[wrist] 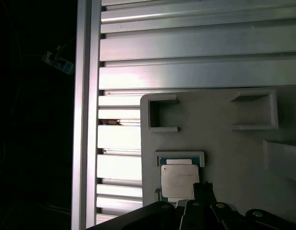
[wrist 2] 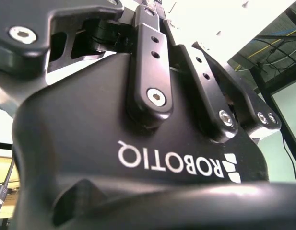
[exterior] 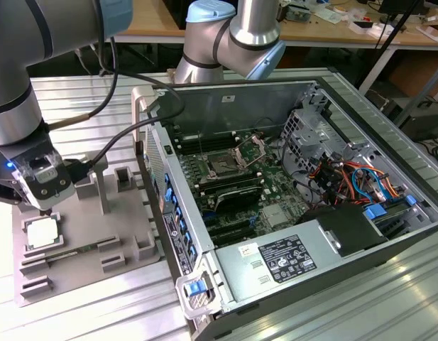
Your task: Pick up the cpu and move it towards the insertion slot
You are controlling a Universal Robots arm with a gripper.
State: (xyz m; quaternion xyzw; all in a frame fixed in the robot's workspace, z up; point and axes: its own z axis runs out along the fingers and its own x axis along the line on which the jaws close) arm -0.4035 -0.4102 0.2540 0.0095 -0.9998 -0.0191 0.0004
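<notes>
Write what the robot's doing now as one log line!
gripper: over cpu | cpu: lying on grey tray | insertion slot: inside computer case

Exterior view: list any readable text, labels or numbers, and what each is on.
On the power supply, black-and-white label: print present, too small to read.
Beside it, white sticker: marks too small to read.
On the cpu in the grey tray: no readable marking.
Nothing can be quoted from this view.

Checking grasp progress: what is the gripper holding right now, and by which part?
Nothing, it seems: the cpu lies flat in the grey tray, the gripper close above it.
</notes>
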